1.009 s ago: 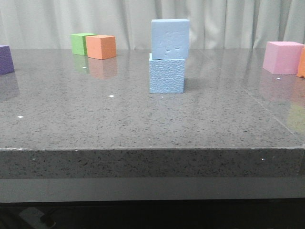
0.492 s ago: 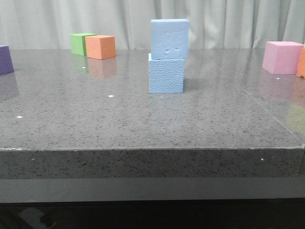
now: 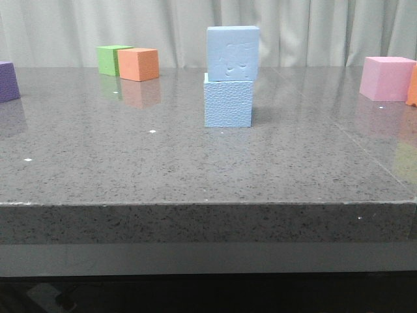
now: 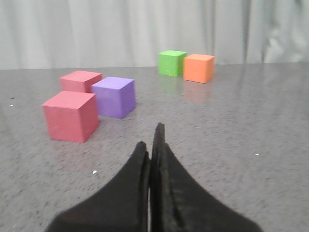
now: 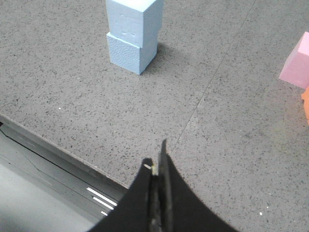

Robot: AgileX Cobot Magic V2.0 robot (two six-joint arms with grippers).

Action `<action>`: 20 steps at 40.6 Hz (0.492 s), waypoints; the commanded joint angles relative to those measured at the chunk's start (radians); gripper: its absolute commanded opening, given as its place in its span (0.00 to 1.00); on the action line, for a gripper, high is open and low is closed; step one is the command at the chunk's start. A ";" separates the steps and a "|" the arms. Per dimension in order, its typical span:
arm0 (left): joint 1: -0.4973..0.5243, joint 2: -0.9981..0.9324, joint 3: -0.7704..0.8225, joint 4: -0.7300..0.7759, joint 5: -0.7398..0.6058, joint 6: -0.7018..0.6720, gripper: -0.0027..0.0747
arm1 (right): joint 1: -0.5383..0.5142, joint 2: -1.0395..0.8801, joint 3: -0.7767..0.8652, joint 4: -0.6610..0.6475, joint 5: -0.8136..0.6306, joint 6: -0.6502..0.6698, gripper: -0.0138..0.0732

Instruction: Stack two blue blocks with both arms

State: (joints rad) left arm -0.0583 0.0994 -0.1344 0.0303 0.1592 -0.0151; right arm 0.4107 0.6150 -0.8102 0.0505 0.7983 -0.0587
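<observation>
Looking done: top block point(image 3: 232, 53) sits on bottom block point(image 3: 228, 102), slightly offset. Left gripper point(image 4: 152, 145) and right gripper point(image 5: 157, 162) closed, empty. You just park arms.

Around the blue stack point(image 3: 229, 78) the desk point(image 3: 195, 163) lies bare on every side. Far left of it stand the orange cube point(image 3: 138, 64) and green cube point(image 3: 111, 59); the pink cube point(image 3: 386, 78) stands far right.
</observation>
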 commanded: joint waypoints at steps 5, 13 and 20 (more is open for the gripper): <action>0.033 -0.088 0.117 -0.016 -0.216 -0.005 0.01 | -0.004 0.001 -0.024 -0.011 -0.073 -0.001 0.02; 0.033 -0.123 0.143 -0.092 -0.221 -0.005 0.01 | -0.004 0.002 -0.024 -0.011 -0.073 -0.001 0.02; 0.029 -0.123 0.143 -0.090 -0.221 -0.005 0.01 | -0.004 0.002 -0.024 -0.011 -0.073 -0.001 0.02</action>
State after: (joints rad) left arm -0.0285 -0.0042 0.0059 -0.0506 0.0240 -0.0151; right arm 0.4107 0.6150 -0.8102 0.0505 0.7983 -0.0587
